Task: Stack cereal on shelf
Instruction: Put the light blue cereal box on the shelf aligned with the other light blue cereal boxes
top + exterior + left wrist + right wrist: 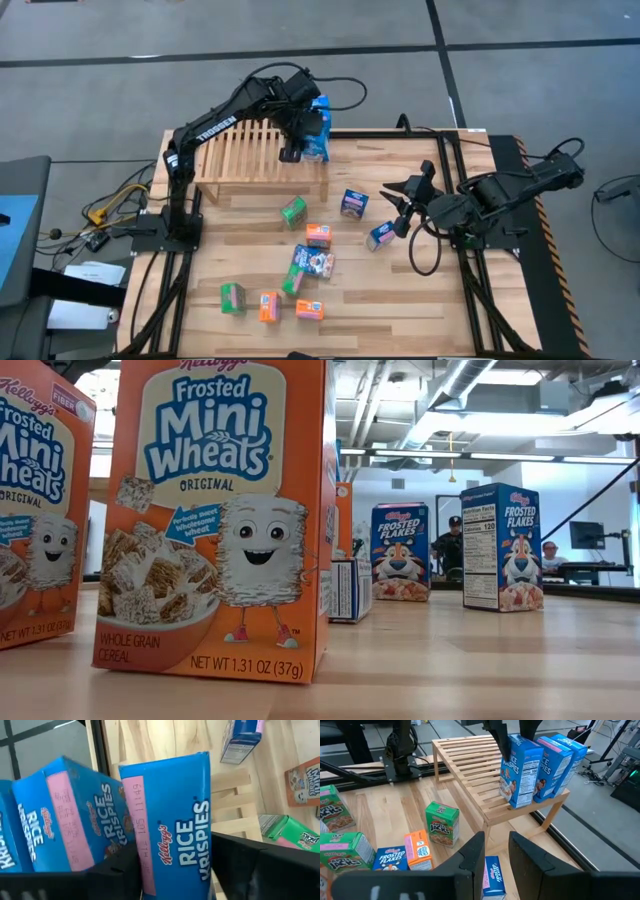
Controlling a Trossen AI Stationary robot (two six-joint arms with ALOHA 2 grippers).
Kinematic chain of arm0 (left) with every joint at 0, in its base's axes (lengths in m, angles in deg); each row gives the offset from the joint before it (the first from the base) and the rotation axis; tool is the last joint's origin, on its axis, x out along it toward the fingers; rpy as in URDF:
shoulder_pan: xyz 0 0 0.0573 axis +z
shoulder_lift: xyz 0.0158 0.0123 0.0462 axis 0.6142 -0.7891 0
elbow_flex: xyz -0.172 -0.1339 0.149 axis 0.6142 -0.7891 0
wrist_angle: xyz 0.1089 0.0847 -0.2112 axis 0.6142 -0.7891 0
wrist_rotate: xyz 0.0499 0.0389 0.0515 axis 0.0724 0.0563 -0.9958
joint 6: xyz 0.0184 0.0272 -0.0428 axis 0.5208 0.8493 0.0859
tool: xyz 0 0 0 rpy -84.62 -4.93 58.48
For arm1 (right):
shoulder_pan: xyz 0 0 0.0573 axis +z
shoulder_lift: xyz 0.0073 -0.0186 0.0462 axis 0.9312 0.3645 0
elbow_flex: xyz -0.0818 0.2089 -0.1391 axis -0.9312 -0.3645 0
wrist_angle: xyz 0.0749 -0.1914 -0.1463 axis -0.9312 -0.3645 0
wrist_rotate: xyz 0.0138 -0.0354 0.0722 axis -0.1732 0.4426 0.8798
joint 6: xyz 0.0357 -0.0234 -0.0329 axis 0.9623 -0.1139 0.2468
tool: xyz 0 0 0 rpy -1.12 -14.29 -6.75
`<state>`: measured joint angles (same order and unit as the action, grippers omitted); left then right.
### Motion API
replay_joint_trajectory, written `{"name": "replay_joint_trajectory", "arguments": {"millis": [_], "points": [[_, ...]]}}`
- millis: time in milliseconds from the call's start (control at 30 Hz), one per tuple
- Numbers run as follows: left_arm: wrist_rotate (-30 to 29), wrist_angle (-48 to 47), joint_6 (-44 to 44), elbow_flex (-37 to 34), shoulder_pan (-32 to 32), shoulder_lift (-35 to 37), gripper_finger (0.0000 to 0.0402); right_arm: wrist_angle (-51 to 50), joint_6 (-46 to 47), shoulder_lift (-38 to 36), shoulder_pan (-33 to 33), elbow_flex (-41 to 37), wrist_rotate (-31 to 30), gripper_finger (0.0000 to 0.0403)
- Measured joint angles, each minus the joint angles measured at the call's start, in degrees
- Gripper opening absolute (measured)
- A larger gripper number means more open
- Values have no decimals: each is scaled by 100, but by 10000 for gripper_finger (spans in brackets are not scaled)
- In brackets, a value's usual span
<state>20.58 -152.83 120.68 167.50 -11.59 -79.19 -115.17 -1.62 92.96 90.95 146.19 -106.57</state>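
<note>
On the left, the left tool (pixel 300 135) stands over the shelf (pixel 240 150), fingers spread around a blue box (pixel 520 770) without pinching it; three blue boxes stand on the shelf's right end. Some ten cereal boxes (pixel 318 236) remain scattered on the table (pixel 400 300). The right tool (pixel 400 205) hovers, slightly open, empty.

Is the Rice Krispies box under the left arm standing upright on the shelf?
Upright: the Rice Krispies box stands on the shelf slats beside two others, left fingers at its top.
</note>
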Motion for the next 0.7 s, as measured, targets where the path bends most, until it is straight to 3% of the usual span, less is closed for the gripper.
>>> {"name": "replay_joint_trajectory", "arguments": {"millis": [300,700], "points": [[-187,-3,-200,9,-1,0,280,-20,0,0,0,0,0,112],[-473,-305,-318,20,-233,0,286,-20,0,0,0,0,-2,112]]}}
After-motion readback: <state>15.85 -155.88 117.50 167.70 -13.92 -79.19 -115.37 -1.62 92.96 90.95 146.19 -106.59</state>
